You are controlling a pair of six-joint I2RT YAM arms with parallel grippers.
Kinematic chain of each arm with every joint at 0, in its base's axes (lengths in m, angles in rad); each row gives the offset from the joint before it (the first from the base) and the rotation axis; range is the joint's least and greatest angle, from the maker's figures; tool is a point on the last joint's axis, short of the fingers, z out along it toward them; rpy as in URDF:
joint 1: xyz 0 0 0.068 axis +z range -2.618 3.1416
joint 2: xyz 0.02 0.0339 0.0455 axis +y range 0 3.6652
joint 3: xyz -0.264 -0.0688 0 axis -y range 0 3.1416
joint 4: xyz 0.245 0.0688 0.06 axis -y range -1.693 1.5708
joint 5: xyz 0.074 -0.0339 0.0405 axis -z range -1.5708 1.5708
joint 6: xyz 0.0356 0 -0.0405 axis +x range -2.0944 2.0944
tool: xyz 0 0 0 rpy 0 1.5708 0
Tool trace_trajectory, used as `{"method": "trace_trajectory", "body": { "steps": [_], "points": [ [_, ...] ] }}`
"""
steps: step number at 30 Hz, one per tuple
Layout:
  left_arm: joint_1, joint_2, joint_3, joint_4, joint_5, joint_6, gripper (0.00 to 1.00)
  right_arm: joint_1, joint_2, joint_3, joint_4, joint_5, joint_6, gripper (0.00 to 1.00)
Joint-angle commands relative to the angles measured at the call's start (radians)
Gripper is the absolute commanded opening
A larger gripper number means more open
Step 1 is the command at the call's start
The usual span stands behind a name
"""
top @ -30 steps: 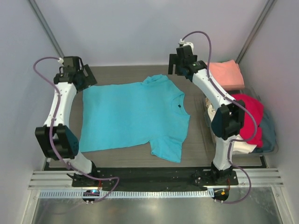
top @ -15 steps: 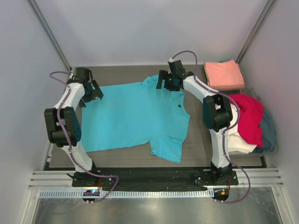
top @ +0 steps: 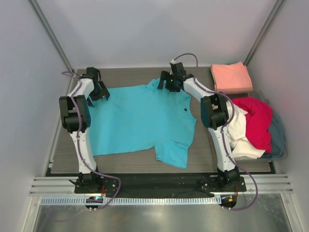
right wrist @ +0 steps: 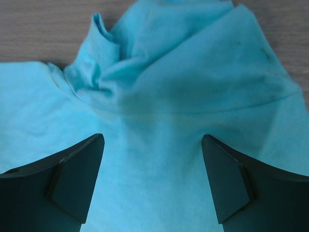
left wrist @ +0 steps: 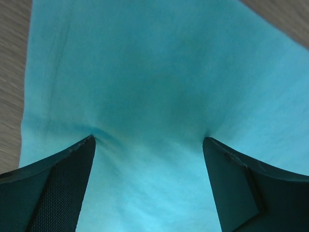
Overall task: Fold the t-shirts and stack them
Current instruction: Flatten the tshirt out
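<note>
A turquoise t-shirt (top: 140,118) lies spread flat on the table, neck label (top: 185,110) to the right. My left gripper (top: 100,92) is open, fingertips pressed down on the shirt's far left hem corner (left wrist: 145,96). My right gripper (top: 166,86) is open, fingertips down on the shirt just below the bunched far sleeve (right wrist: 159,53). A folded salmon-pink t-shirt (top: 231,77) lies at the far right. Red (top: 256,118), cream (top: 240,135) and grey-blue (top: 279,133) t-shirts lie in a heap at the right.
The wooden table top (top: 125,75) shows beyond the shirt. White walls close in on the left, back and right. A metal rail (top: 154,186) runs along the near edge by the arm bases.
Both arms have reached further forward and down: the left gripper has moved right onto the shirt's far left corner, the right gripper has moved left onto the shirt by the far sleeve.
</note>
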Motion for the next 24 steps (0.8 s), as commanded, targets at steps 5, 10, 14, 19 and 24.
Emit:
{"method": "trace_trajectory", "body": {
  "steps": [5, 10, 14, 19, 24],
  "points": [
    [0.010, 0.211, 0.261, -0.058, -0.049, 0.038, 0.92, -0.051, 0.145, 0.133, 0.002, 0.030, 0.101, 0.88],
    [0.001, 0.419, 0.612, -0.190, -0.063, 0.071, 0.91, -0.070, 0.240, 0.256, 0.004, 0.032, 0.127, 0.88],
    [-0.001, 0.455, 0.799, -0.188, -0.012, 0.085, 0.93, -0.077, 0.299, 0.389, 0.010, 0.035, 0.126, 0.89],
    [-0.007, 0.273, 0.715, -0.165, 0.012, 0.078, 0.95, -0.083, 0.239, 0.428, 0.037, -0.027, 0.072, 0.90],
    [-0.007, -0.160, 0.371, -0.119, -0.024, 0.058, 0.96, -0.082, 0.022, 0.230, 0.098, -0.094, 0.031, 0.92]
  ]
}}
